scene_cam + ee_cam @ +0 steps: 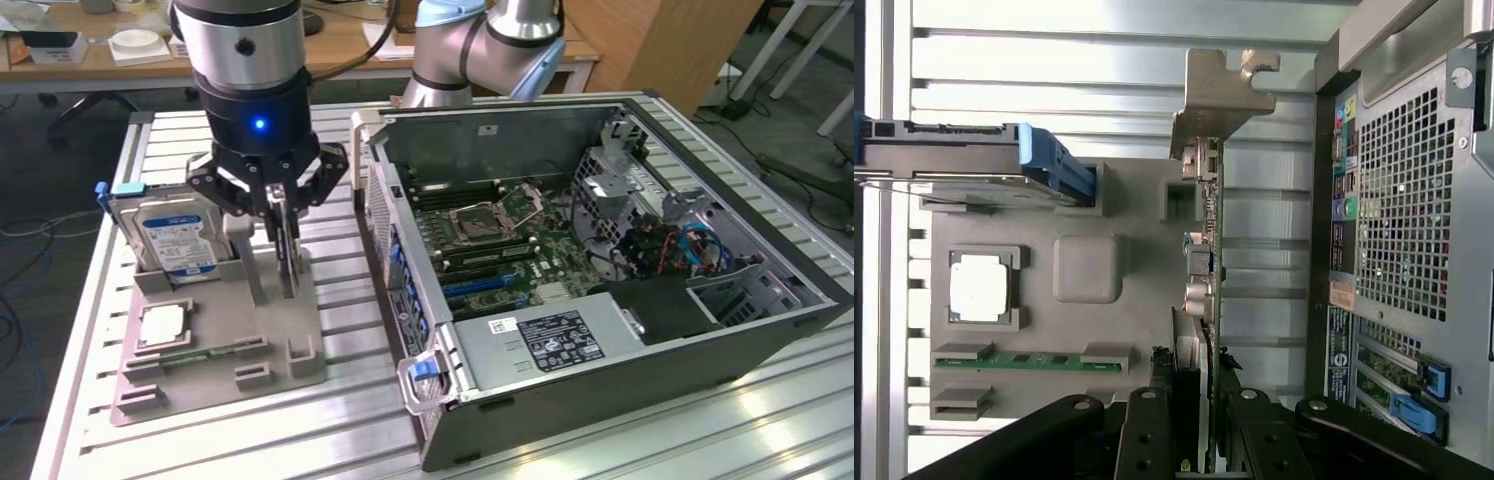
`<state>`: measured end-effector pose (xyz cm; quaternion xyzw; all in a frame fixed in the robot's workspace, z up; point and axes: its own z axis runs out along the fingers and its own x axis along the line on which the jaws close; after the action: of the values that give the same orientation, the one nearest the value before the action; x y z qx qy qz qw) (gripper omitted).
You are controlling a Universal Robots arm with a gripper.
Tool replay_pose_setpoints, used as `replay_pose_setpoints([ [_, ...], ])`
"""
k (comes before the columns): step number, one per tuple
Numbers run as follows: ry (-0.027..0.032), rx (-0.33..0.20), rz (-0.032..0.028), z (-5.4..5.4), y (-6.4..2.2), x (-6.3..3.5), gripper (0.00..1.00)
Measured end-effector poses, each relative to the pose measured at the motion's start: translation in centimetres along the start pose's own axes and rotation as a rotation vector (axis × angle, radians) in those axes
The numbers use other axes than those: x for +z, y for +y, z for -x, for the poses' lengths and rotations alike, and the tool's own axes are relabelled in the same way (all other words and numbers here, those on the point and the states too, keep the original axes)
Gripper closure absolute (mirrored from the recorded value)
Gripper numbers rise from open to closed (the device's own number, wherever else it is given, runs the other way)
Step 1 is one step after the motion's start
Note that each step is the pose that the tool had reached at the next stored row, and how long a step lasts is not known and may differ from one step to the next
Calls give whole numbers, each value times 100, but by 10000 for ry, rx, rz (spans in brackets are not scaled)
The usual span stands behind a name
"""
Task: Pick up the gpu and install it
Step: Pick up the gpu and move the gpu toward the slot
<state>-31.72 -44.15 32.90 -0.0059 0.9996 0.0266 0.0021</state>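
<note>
Pick-up step: left of centre in the exterior view, the black gripper (283,228) clamps the thin black, silver-bracketed gpu (286,270) on edge above the grey plastic holder (254,330); next it likely goes over to the open case.

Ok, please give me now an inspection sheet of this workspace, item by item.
Surface: slotted metal table, grey holder tray on it.
Job's things: gpu upright above the tray; open computer case beside it.
Clutter: hard drive, processor chip, memory stick in the tray.
Gripper: gripper shut on the gpu's upper edge.
Cables: blue cables inside the case.
Surroundings: wooden desk behind the table.
</note>
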Motion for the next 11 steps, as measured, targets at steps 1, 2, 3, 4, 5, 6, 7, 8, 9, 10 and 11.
replay_pose_setpoints([
  [1,2,-24,16,1,0,-10,74],
  [2,2,-48,36,1,1,-20,74],
  [3,2,-69,55,1,1,-34,74],
  [4,3,-86,88,2,2,-51,74],
  [5,2,-95,127,2,3,-71,74],
  [6,2,-99,175,0,6,-117,74],
  [7,3,-100,183,1,7,-134,74],
  [8,5,-100,185,1,7,-149,74],
  [9,8,-101,186,1,8,-163,74],
  [10,8,-100,188,1,9,-178,74],
  [11,11,-100,188,2,10,-194,74],
])
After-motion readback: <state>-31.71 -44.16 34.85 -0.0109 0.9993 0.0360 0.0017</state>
